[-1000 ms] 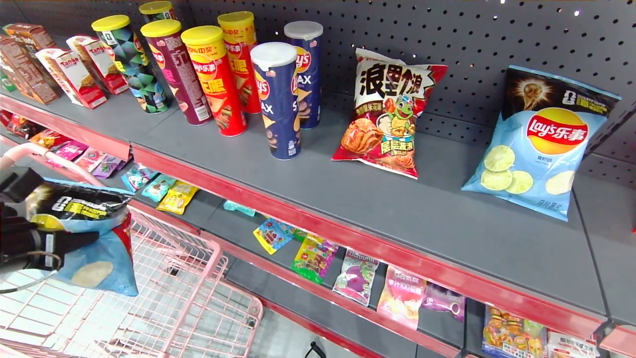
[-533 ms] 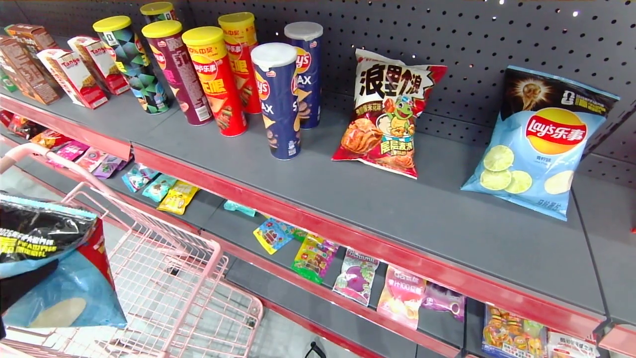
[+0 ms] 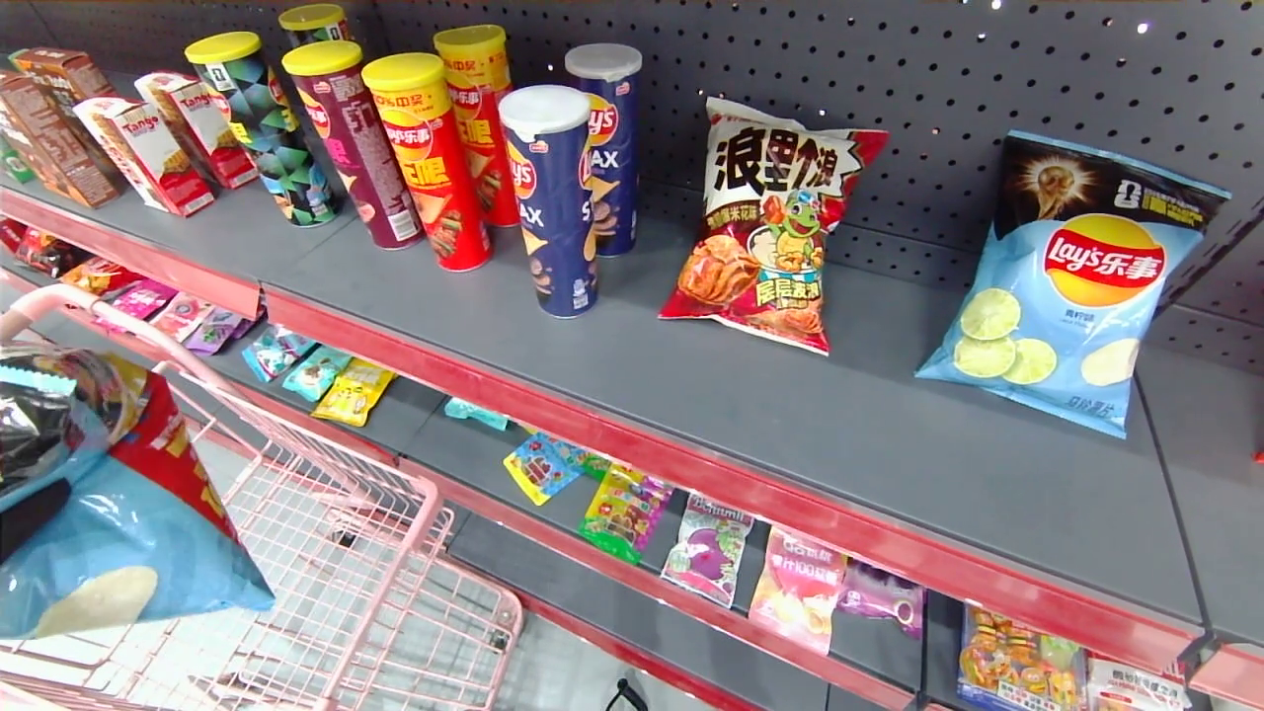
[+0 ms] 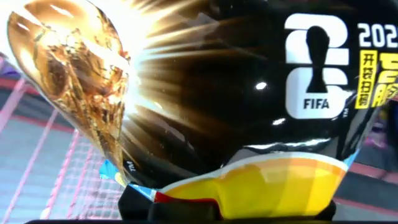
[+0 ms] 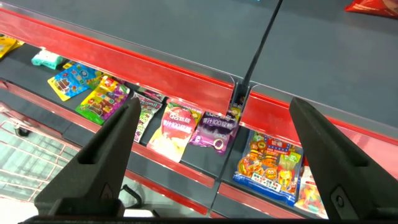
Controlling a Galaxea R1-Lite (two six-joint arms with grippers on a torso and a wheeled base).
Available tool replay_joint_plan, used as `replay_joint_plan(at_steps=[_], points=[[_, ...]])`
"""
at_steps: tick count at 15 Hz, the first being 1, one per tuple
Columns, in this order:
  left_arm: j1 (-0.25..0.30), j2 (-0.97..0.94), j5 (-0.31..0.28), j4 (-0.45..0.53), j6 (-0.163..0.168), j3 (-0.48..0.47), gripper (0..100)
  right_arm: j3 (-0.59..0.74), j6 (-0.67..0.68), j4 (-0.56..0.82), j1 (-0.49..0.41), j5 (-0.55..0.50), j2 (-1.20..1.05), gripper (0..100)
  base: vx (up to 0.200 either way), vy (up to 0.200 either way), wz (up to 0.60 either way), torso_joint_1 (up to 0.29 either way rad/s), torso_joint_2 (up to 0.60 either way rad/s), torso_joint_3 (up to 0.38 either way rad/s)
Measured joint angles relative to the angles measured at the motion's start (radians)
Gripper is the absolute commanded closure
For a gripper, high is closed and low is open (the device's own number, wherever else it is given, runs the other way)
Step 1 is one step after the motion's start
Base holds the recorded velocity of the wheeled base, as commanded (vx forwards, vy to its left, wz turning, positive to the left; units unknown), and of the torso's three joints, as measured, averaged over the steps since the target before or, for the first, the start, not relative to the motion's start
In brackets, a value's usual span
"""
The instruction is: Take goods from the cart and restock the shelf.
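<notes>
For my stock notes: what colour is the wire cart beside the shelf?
The cart is pink; the head view shows it best.

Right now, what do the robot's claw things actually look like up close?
The right gripper has two matte black, wedge-shaped fingers tapering to blunt tips; one bears a small round recess. The left gripper is black too.

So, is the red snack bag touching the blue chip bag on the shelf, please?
Apart. The head view shows bare shelf between red snack bag and blue chip bag.
</notes>
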Motion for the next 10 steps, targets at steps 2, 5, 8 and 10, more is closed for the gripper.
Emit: replay_joint_plan(at_steps=[2, 5, 8, 10], points=[[-0.013, 0.006, -0.016, -0.002, 0.000, -0.005, 100, 0.000, 0.000, 0.000, 0.000, 0.000, 0.000, 0, 0.000, 0.000, 0.00, 0.000, 0.00, 0.000], [-0.016, 0.023, 0.032, -0.002, 0.028, -0.014, 100, 0.000, -0.001, 0.000, 0.000, 0.000, 0.000, 0, 0.000, 0.000, 0.00, 0.000, 0.00, 0.000], [-0.060, 0.075, -0.058, -0.001, 0.058, -0.079, 100, 0.000, 0.000, 0.000, 0.000, 0.000, 0.000, 0, 0.000, 0.000, 0.00, 0.000, 0.00, 0.000], [-0.161, 0.153, -0.155, -0.001, 0.104, -0.184, 100, 0.000, 0.000, 0.000, 0.000, 0.000, 0.000, 0, 0.000, 0.000, 0.00, 0.000, 0.00, 0.000]])
